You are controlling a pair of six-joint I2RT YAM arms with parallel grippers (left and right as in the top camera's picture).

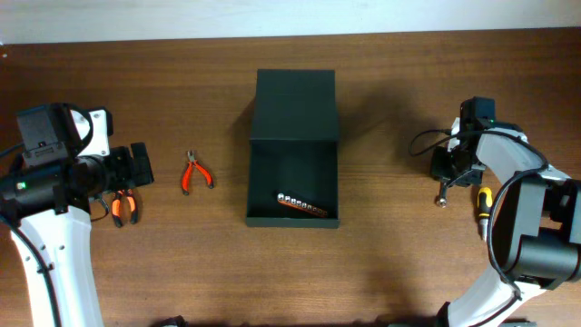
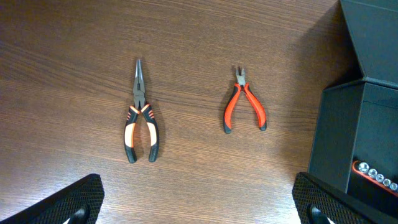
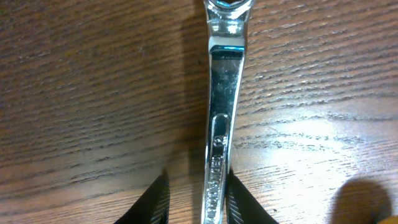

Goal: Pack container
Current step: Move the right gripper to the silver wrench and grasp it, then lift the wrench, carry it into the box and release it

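Two pliers (image 2: pixel 139 109) (image 2: pixel 240 86), one wrench (image 3: pixel 222 124), one container (image 1: pixel 295 104)

Left of centre on the surface (image 2: pixel 68 56), black-orange pliers (image 2: pixel 142 115); right of centre, red cutters (image 2: pixel 244 109); at right edge, open container (image 2: pixel 341 134); along bottom, pincer (image 2: pixel 199 202) spread wide.

Overhead looks straight down; left wrist, nearer, shares the container (image 1: pixel 292 163)

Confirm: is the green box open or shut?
Open. The flap lid of the container is folded back, and a socket rail shows inside.
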